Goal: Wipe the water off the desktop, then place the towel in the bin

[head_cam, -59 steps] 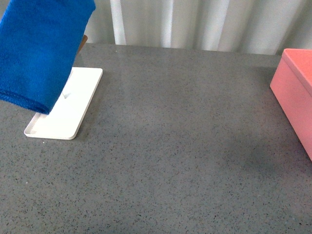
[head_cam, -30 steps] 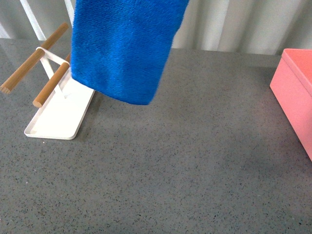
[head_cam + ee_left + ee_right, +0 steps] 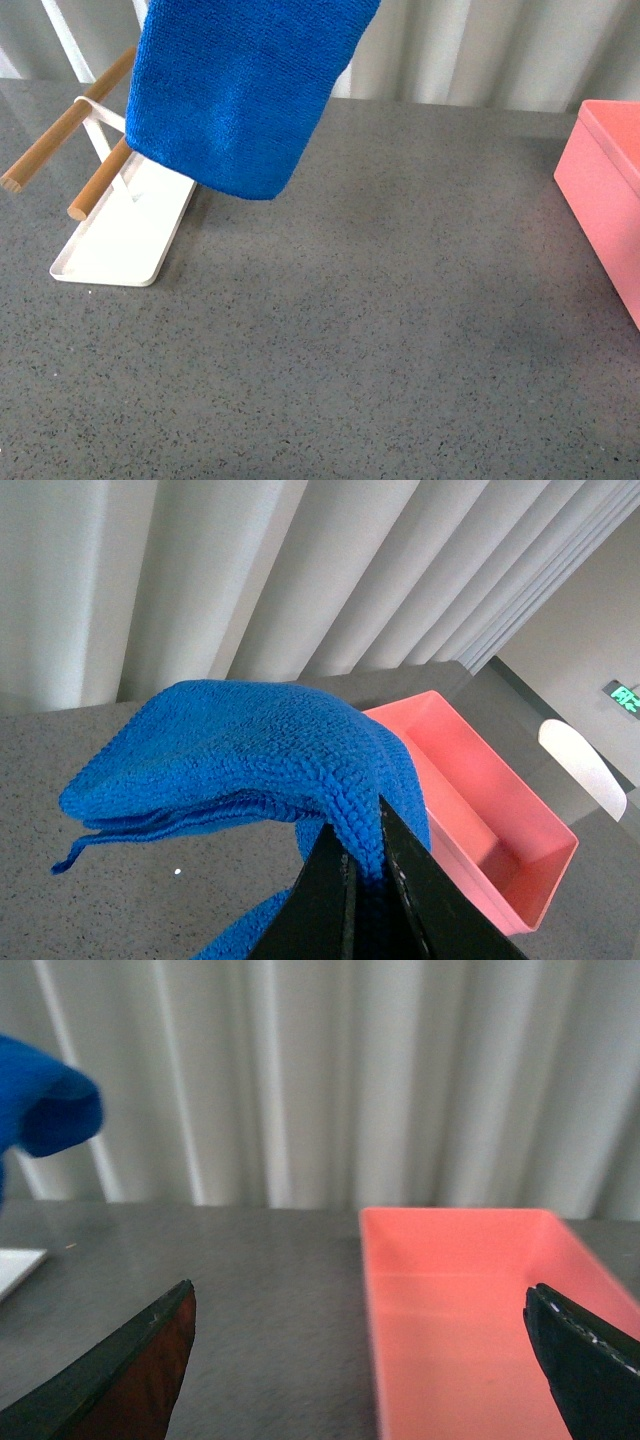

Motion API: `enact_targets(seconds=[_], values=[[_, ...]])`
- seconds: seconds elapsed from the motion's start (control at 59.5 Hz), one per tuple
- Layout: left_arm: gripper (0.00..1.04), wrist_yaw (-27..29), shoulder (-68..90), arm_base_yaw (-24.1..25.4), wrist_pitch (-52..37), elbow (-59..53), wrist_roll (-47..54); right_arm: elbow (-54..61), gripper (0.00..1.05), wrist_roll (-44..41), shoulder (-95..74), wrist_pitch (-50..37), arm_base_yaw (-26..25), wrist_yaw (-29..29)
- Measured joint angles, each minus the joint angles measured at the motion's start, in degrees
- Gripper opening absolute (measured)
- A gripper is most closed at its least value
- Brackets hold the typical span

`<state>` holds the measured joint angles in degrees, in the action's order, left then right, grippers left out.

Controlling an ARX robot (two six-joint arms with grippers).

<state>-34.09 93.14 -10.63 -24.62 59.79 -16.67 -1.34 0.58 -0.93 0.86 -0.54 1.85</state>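
Observation:
The blue towel (image 3: 240, 90) hangs in the air over the back left of the speckled grey desktop (image 3: 370, 320), its lower edge well above the surface. My left gripper (image 3: 362, 832) is shut on a fold of the towel (image 3: 250, 750); the gripper itself is out of the front view. The salmon-pink bin (image 3: 610, 190) stands at the right edge, and its inside (image 3: 480, 800) is empty. My right gripper (image 3: 360, 1310) is open, hovering near the bin (image 3: 470, 1310) with nothing between its fingers. A corner of the towel (image 3: 45, 1110) shows far off. No water is visible on the desktop.
A flat white tray (image 3: 125, 235) with two wooden rods (image 3: 60, 135) on a white frame stands at the left, partly behind the towel. Pale pleated curtains (image 3: 480, 50) close off the back of the desktop.
The towel has swung right from the far left over the tray, uncovering the wooden rods. In the last half second it drifted slightly back left and a little higher.

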Motion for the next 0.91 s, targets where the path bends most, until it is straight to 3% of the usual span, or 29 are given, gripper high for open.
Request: enact_targets(seconds=[0.034,0.084,0.185,0.235,0.421,0.505,0.622,0.908], values=[[0.04,0.00,0.00,0.00,0.00,0.00,0.02,-1.86,0.98,1.46,-3.74,2.84,-1.70,6.91],[0.04,0.07,0.00,0.00,0.00,0.00,0.02,-4.20,0.98,1.68,-14.53,-2.10,-2.01,13.03],[0.04,0.00,0.00,-0.20,0.00,0.00,0.02,-12.46,0.98,-1.01,-38.62,-18.71,0.52,14.40],[0.04,0.02,0.04,-0.20,0.00,0.00,0.04,-17.20,0.98,-2.62,-48.50,-22.91,1.90,15.04],[0.04,0.02,0.07,-0.17,0.00,0.00,0.02,-32.13,0.98,-2.08,-73.35,-16.96,6.45,23.65],[0.04,0.02,0.07,-0.17,0.00,0.00,0.04,-37.83,0.98,0.00,-80.04,-16.83,9.84,25.68],[0.04,0.04,0.07,-0.17,0.00,0.00,0.02,-40.85,0.98,1.90,-83.19,-18.01,13.55,24.22],[0.04,0.04,0.07,-0.17,0.00,0.00,0.02,-45.31,0.98,5.22,-89.79,-22.86,18.84,26.01]])
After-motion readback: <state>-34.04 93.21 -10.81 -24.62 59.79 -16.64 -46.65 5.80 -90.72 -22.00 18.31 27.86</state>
